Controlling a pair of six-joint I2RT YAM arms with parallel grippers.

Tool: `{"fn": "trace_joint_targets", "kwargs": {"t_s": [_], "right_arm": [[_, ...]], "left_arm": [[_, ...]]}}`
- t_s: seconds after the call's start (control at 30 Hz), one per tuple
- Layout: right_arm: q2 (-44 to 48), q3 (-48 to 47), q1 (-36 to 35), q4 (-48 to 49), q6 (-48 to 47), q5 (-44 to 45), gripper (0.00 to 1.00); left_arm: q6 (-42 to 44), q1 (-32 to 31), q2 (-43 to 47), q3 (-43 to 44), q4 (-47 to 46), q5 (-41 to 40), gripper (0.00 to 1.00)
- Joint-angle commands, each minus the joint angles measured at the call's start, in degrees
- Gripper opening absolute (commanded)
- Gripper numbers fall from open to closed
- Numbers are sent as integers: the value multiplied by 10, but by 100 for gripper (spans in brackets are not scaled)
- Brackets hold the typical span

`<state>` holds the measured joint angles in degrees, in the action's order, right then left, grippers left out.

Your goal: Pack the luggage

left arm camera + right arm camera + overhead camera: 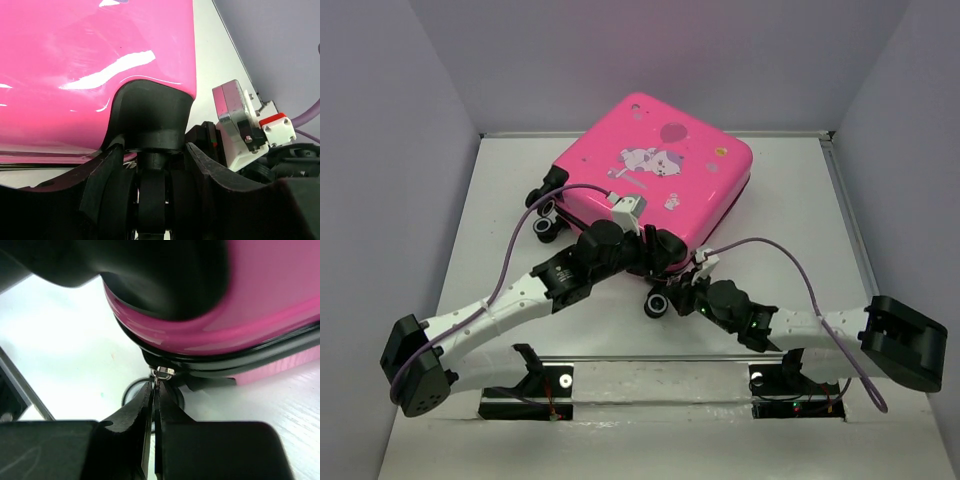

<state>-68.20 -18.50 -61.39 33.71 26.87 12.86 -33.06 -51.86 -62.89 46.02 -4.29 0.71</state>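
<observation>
Hot-pink luggage (655, 170) lies flat, lid closed, at the table's (500, 200) twelve o'clock. The left gripper (152, 200) straddles a wheel housing (150, 117), jaws apart. The right gripper (154, 400) pinches the zipper pull (162, 372) at the corner.

No readable text, brand, number or sign appears in any view. The pink luggage (655, 170) carries only a printed cartoon animal and a balloon on its lid, with a few small marks too tiny to make out as letters. The arms and their cameras show no legible labels.
</observation>
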Motion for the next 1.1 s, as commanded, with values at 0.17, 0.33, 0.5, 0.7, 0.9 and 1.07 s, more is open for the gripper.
{"fn": "trace_joint_targets", "kwargs": {"t_s": [0.17,0.33,0.5,0.7,0.9,1.07], "right_arm": [[-148,-87,-80,357,14,40,7],[-294,-166,-80,534,-3,84,7],[-402,-281,-80,610,25,158,7],[-456,-352,-80,623,71,162,11],[-342,-134,-85,610,55,189,77],[-96,17,-85,248,114,171,91]], "left_arm": [[-56,28,-43,111,-121,66,6],[-101,28,-6,126,-119,104,6],[-155,14,17,99,-156,110,6],[-161,-3,9,76,-192,94,6],[-125,-1,15,82,-162,57,6],[-137,3,-6,46,-204,60,17]]}}
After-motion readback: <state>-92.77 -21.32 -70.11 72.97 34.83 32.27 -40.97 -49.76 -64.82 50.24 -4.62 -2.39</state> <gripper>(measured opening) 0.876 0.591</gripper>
